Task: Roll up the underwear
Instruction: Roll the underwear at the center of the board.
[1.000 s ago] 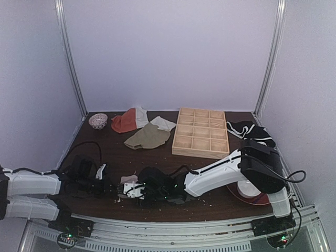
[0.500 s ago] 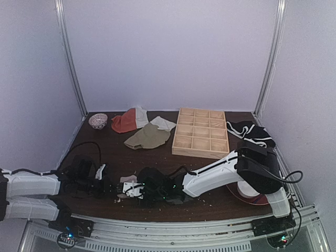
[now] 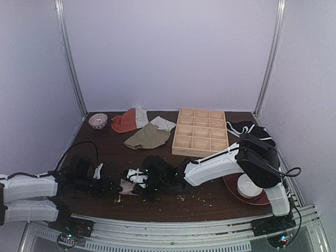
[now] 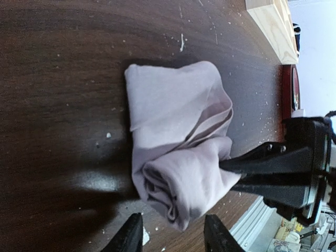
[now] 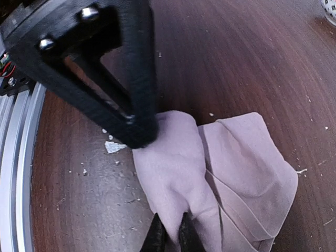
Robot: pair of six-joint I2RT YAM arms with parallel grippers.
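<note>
The underwear [image 4: 173, 121] is a mauve-pink bundle, partly rolled, lying on the dark table near the front edge [image 3: 127, 185]. My left gripper [image 4: 173, 239] is open, its two fingertips on either side of the roll's near end without touching it. My right gripper [image 5: 171, 236] is shut on a pinched fold of the underwear [image 5: 231, 168] at the roll's right side. In the top view the left gripper [image 3: 113, 187] and right gripper [image 3: 137, 178] meet at the cloth from opposite sides. No waistband shows.
A wooden compartment box [image 3: 200, 132] stands mid-table. Behind lie an olive-green cloth [image 3: 148, 136], an orange-red and white cloth [image 3: 128, 121], a small bowl [image 3: 98, 121] and a black-and-white cloth [image 3: 251, 131]. A red plate [image 3: 262, 198] with a white cup sits at right. Crumbs dot the table front.
My left gripper has opened and let go of the roll. My right gripper has closed on a fold of the underwear and shifted slightly away from the front edge.
</note>
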